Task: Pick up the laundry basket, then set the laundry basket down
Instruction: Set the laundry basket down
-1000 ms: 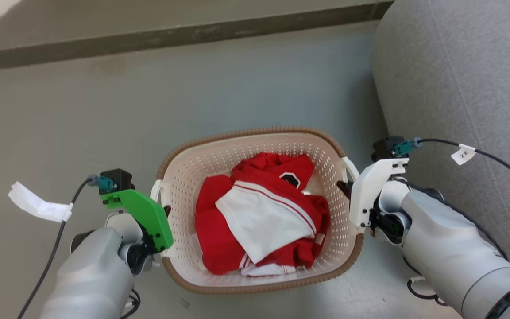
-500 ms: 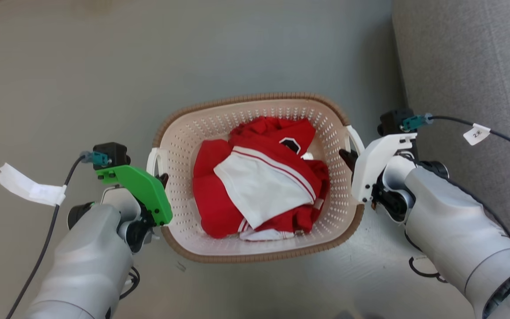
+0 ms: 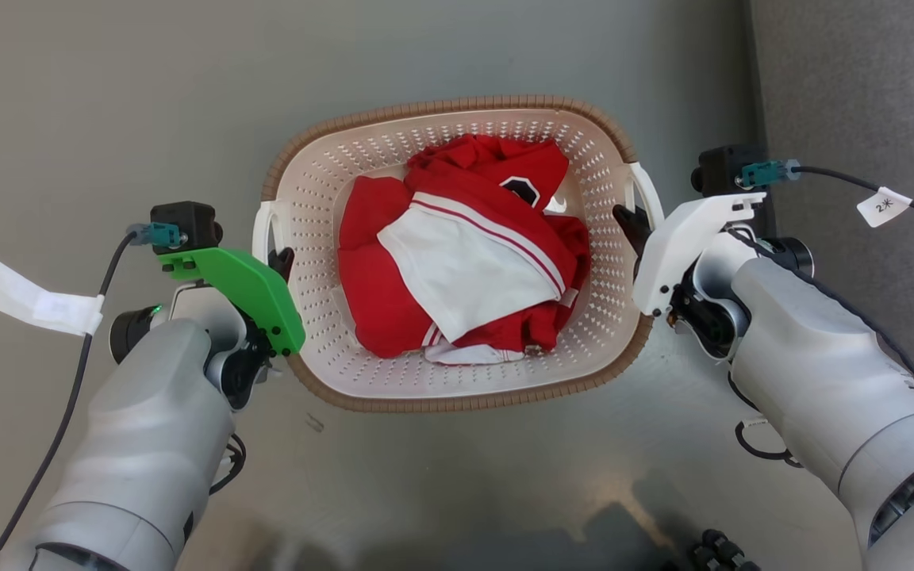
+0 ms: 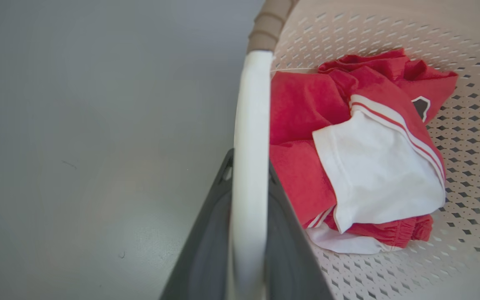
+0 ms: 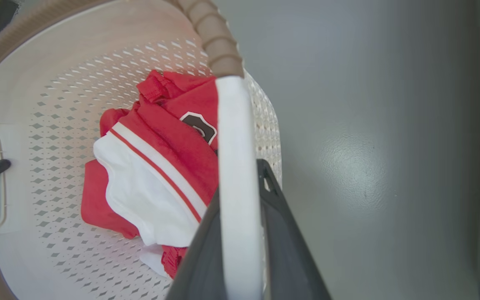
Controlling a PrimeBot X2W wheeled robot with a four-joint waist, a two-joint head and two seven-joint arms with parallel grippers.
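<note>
Clamping the basket (image 3: 457, 400) handles (image 3: 260, 230) at 9 and 3 o'clock, left hand (image 3: 281, 263) and right hand (image 3: 630, 226) pinch narrowly; unequal arm heights could slip one handle, spilling clothes (image 3: 457, 262).

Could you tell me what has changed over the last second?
The head camera moved: the sofa now sits further right in view. The left gripper and right gripper stay shut on the white handles of the laundry basket; the red and white clothes lie unchanged.

Smooth grey floor (image 3: 108, 95) with soft glare, grey fabric-covered furniture (image 3: 862, 87) along the right edge
</note>
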